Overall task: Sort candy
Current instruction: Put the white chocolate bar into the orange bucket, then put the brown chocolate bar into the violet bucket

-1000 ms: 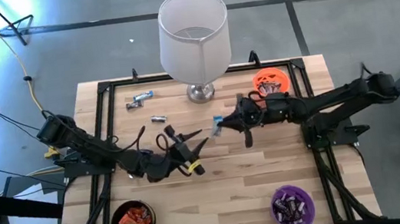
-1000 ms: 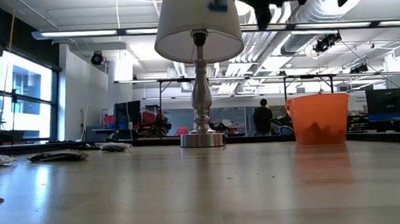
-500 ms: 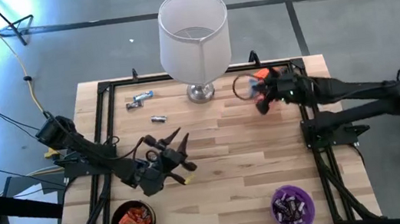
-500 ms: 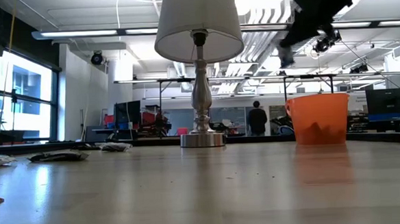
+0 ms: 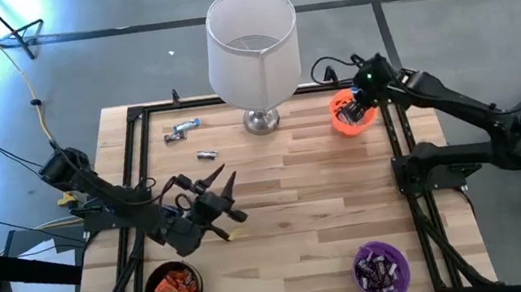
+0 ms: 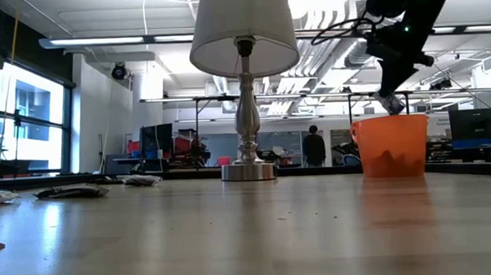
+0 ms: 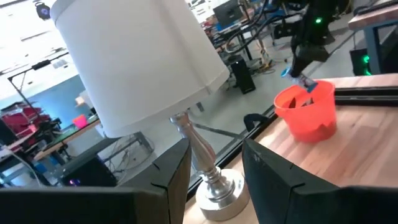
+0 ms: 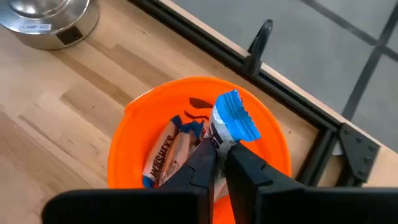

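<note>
**Right gripper holds a blue-wrapped candy over the orange bowl**

The right gripper (image 8: 219, 163) hangs directly above the orange bowl (image 5: 352, 120) at the far right corner of the table (image 5: 291, 223), beside the lamp (image 5: 252, 51). Its two dark fingers (image 8: 200, 163) stand close together, pinching a silvery blue-white candy (image 8: 231, 119) by one end; the wrapper's crimped blue edge sticks out past the fingertips, over the bowl's opening. In the low view the gripper's tip sits just above the bowl's rim. Inside the bowl lie more candies (image 8: 166, 155) of the same blue-white kind.

The left gripper (image 5: 213, 185) waits over the near left part of the table, above bare wood, pointing toward the lamp. Its fingers (image 7: 277, 171) are spread apart with nothing between them.

Three loose candies are still on the table at its far left: two (image 5: 181, 128) close to the back edge and one (image 5: 206, 155) a little nearer. The black bowl (image 5: 151, 281) at the near left corner holds orange-red candies (image 5: 173, 290), and the purple bowl (image 5: 360, 253) at the near right holds dark brown ones (image 5: 380, 271).

A person (image 6: 313, 144) stands far off in the room behind the table.
</note>
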